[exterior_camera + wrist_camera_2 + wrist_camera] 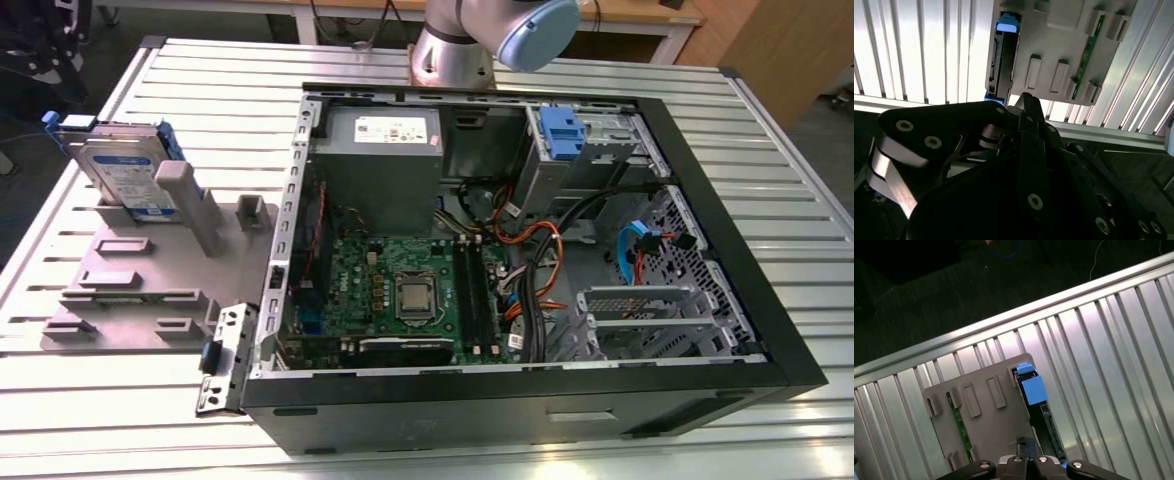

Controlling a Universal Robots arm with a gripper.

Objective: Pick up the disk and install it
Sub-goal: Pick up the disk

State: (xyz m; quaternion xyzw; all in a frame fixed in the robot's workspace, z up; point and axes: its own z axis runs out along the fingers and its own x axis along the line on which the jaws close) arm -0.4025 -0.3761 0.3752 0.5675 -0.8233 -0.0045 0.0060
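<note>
Disk (127,172) stood on edge in a slot of the grey holder (134,270) on the ribbed table (561,75), at the exterior view's left of the open computer case (534,400), its blue carrier (1033,389) showing in both wrist views. Gripper (1026,101) hung above the holder, jaws together and empty, apart from the disk

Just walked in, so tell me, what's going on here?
A robot arm is to pick up the disk and install it in the open case. The disk stands upright in a grey holder on the table, at the exterior view's left of the case. In the second wrist view the gripper hangs over the holder near the disk, not yet picked up.
</note>
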